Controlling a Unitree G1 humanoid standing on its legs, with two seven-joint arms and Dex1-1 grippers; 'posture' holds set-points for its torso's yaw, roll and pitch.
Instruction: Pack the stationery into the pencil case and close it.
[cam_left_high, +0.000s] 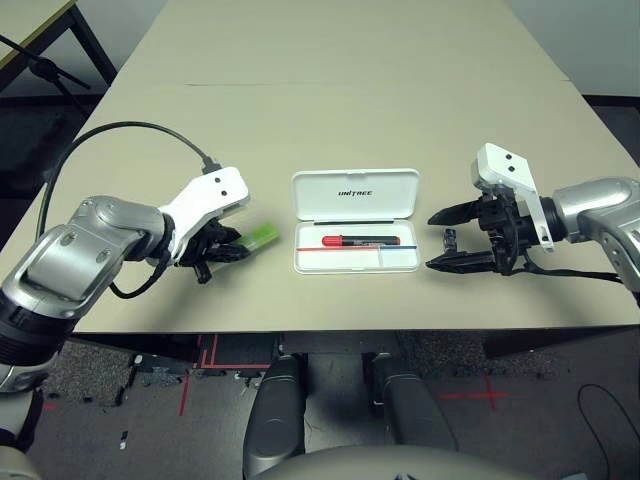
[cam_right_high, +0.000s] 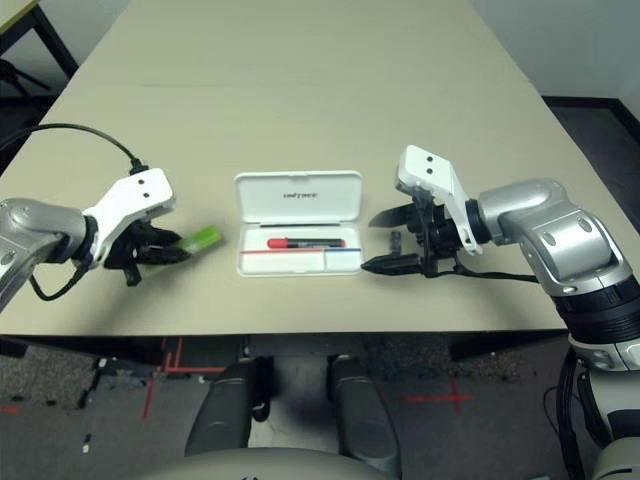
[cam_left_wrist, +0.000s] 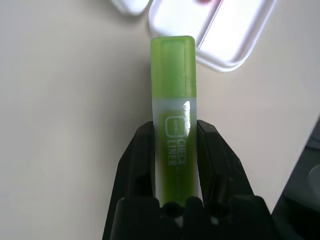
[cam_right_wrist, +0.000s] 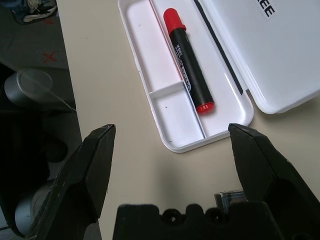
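Right pincer (cam_left_high: 447, 240) released beside metal piece (cam_left_high: 449, 239); left pincer (cam_left_wrist: 174, 150) grasping highlighter (cam_left_wrist: 173, 100); marker (cam_right_wrist: 189, 75) in open case (cam_left_high: 355, 190).

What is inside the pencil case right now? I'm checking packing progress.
Inside the open pencil case lies only the red-and-black marker; its small compartment is bare. Nothing covers the tray.

We see even, soft overhead light on the matte beige table (cam_left_high: 330, 110), with no hard glare. Shadows under the open white hard-plastic pencil case (cam_left_high: 356, 220) are faint and short. In the left wrist view, the translucent light-green highlighter (cam_left_wrist: 173, 100) is sharp, while the case behind it is washed out and blurred.
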